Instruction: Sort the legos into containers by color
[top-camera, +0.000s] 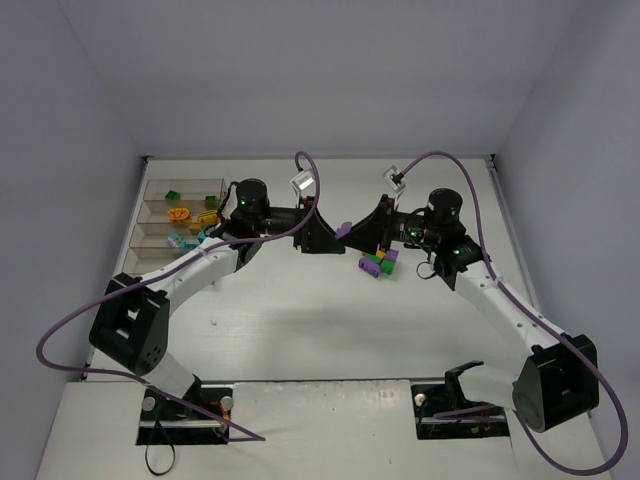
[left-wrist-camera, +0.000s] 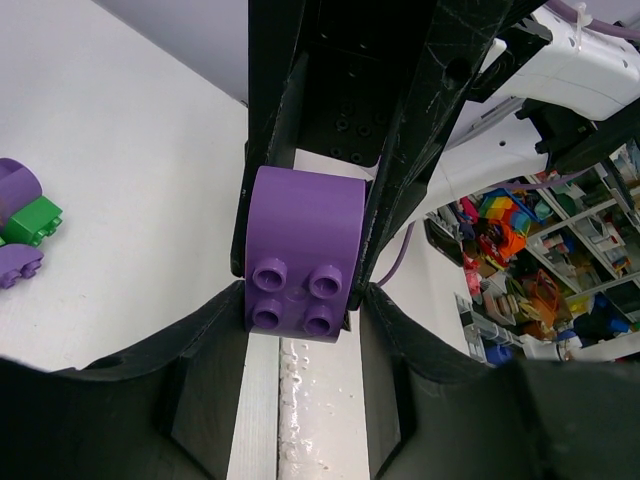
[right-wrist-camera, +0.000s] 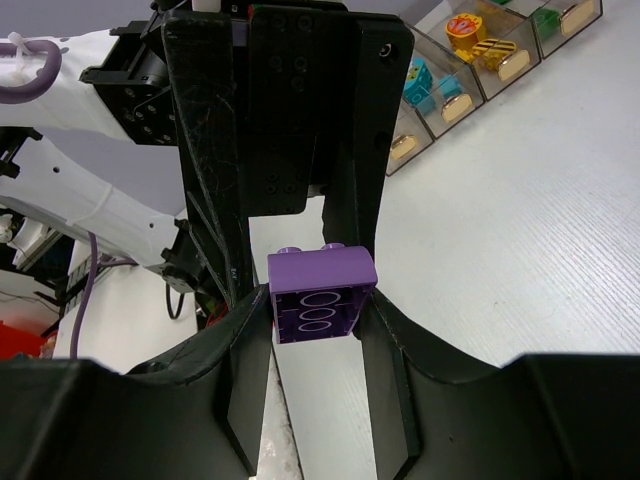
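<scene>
Tips of both claws faced each other over the middle of the tabletop, with one purple brick (left-wrist-camera: 305, 250) caught between them. The left claw (left-wrist-camera: 303, 300) was narrowed to the brick's width, its two fingertips touching the lower corners of the studded face that looked into its camera. The right claw (right-wrist-camera: 322, 300) stood on the opposite side, equally narrow, its fingers lying along the brick's two sides, with the hollow underside turned to its own camera. I read both as gripping the same brick, though I could not tell which one bore it. Just beside the right claw on its near side, loose bricks (top-camera: 378, 263) in purple, green and yellow lay in a small heap on the surface. The containers (top-camera: 155, 195) sat by the left edge toward the far-left corner, well apart from the held brick, with green, orange and teal pieces showing inside.
</scene>
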